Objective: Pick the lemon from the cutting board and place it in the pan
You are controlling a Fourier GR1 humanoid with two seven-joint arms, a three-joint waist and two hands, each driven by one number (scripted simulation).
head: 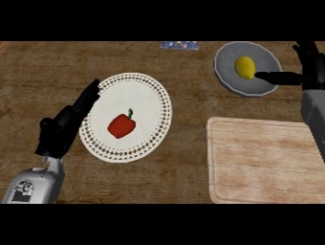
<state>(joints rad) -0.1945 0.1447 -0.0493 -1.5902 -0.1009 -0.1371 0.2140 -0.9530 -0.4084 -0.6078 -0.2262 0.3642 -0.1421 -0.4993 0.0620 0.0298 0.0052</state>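
The robot's right hand (pixel 308 67) hangs at the two o'clock corner of the counter, fingers spread and holding nothing, thumb pointing at the smooth yellow lemon (pixel 245 67) that lies inside the round grey pan (pixel 225 53), so the placing looks done, with only the hand's withdrawal left. At four o'clock sits the bare, pale-grained wooden cutting board (pixel 264 162). At nine o'clock the left hand (pixel 63 122) rests open beside a lacy-rimmed white plate (pixel 147 98) bearing a glossy red pepper (pixel 122 126).
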